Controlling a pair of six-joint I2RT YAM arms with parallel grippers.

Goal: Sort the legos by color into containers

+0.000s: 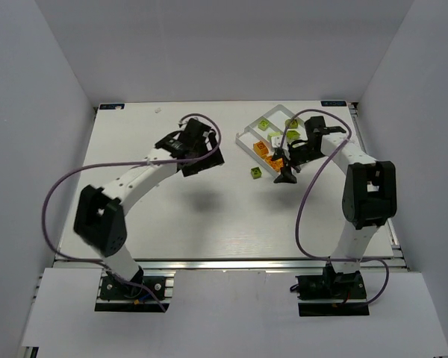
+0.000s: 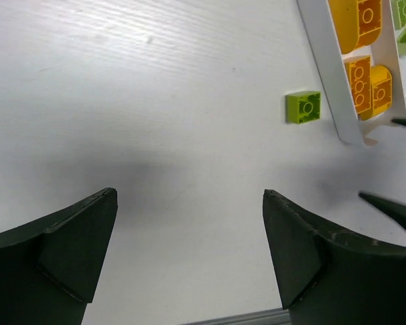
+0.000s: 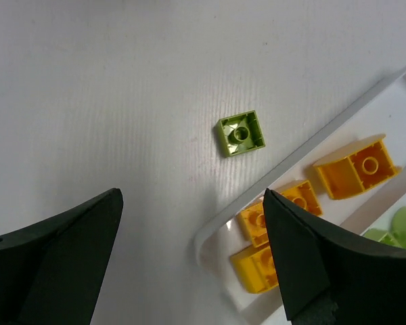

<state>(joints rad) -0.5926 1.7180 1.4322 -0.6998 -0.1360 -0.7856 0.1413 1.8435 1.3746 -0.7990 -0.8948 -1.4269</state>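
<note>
One lime green lego (image 1: 255, 173) lies on the table just outside the white tray (image 1: 241, 139); it also shows in the left wrist view (image 2: 303, 107) and the right wrist view (image 3: 241, 133). Orange and yellow legos (image 3: 355, 166) lie in the tray's near compartment (image 3: 284, 170), and lime legos (image 1: 263, 124) lie in the compartments beyond. My right gripper (image 1: 286, 176) (image 3: 191, 194) is open and empty, hovering over the tray's corner, right of the loose lime lego. My left gripper (image 1: 201, 161) (image 2: 189, 194) is open and empty over bare table, left of that lego.
The tray (image 2: 325, 61) stands at the back right of the table. The tips of the right gripper's fingers (image 2: 392, 208) show at the right edge of the left wrist view. Purple cables loop from both arms.
</note>
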